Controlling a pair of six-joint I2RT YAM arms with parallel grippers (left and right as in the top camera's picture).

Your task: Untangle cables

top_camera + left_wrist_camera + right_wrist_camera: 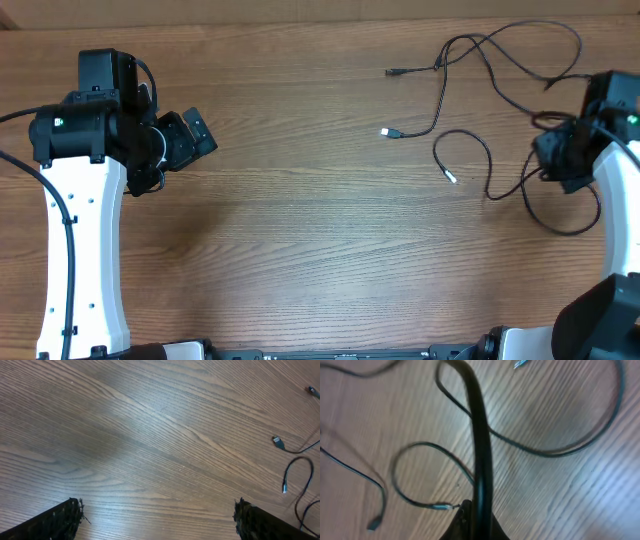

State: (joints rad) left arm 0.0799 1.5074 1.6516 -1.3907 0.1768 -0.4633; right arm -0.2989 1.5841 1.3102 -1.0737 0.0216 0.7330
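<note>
Wood-grain surface (pixel 300 250), brown, grain running left to right, fills all three views; no room shows beyond it.

Right gripper (pixel 548 160), far right edge in the overhead view. Its wrist view is blurred. The gripper (pixel 472 517) shows as one dark mass at bottom centre, fingers pressed together, and a black cord rises straight up from it. It reads as pinching one strand of the cables (pixel 480 435). Thinner loops lie on the wood to either side, with one plug end (pixel 374 524) at lower left.

Outward from it, the overhead view shows the cables (pixel 441 95) as loose long loops across the upper right of the surface, crossing each other near the top. Two metal-tipped plug ends (pixel 386 132) point left towards the middle; a third points down and to the right. One loop passes under the right arm.

Left gripper (pixel 195 135), upper left, well apart from the cords. In its wrist view the gripper (pixel 157 515) is spread wide: a fingertip in each bottom corner, bare wood (pixel 150 420) between them. Only this view shows the cables (pixel 301 458) from the left side, at its right edge: a small hooked loop and the plug ends (pixel 278 441).

Only the overhead view shows both arms.
</note>
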